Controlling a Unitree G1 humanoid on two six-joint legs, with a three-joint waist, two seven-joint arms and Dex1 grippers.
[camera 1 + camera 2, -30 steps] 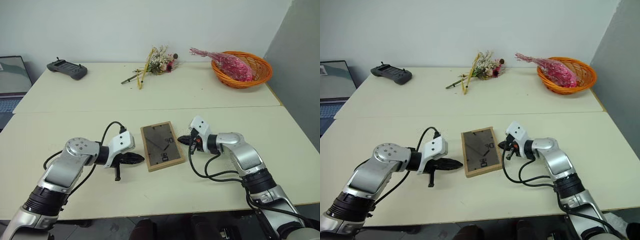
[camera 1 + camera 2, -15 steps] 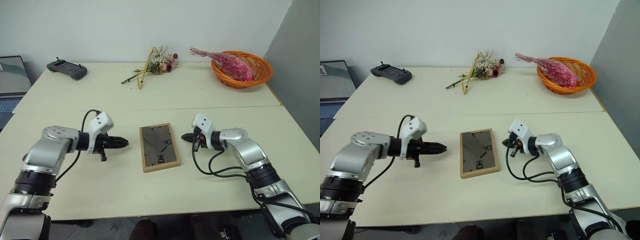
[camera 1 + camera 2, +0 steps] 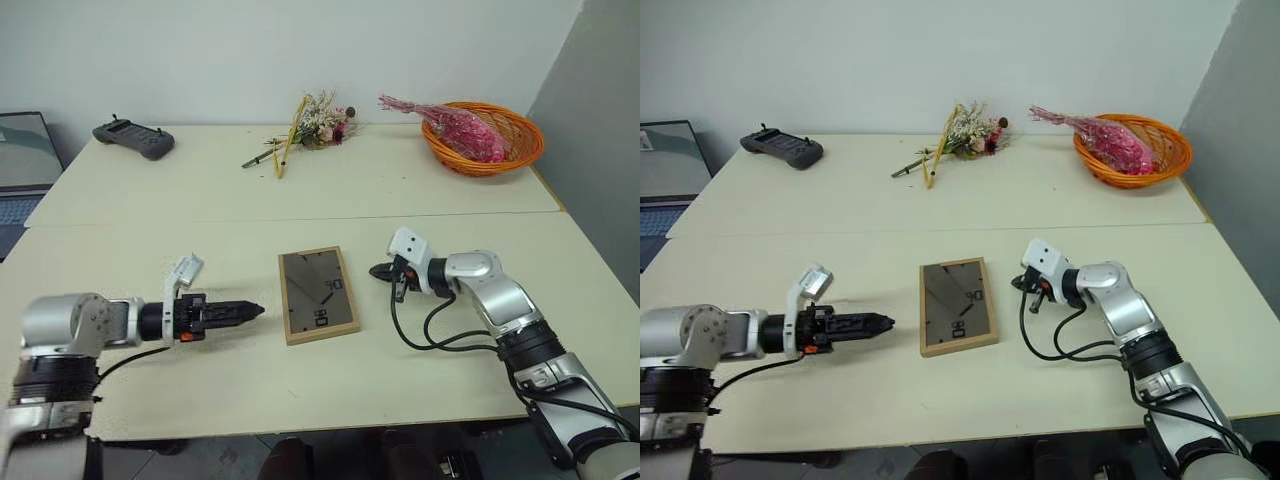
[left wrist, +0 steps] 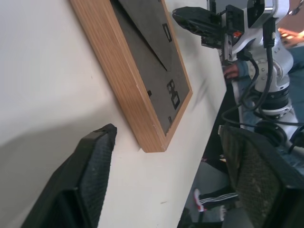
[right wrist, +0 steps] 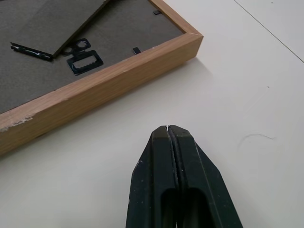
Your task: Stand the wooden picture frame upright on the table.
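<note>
A: Wooden picture frame [image 3: 319, 294] face down mid-table [image 3: 450, 190], back panel and folded stand up. Grasp from where?

B: From 9 o'clock: left gripper [image 3: 243, 311], released wide, just beside the long edge. Straddle that edge, then tilt.

A: Right gripper [image 3: 379, 271]?

B: At 3 o'clock, clenched, empty, apart. Brace the far edge against sliding.

Light-wood picture frame [image 3: 319, 294], seemingly dark grey back.
</note>
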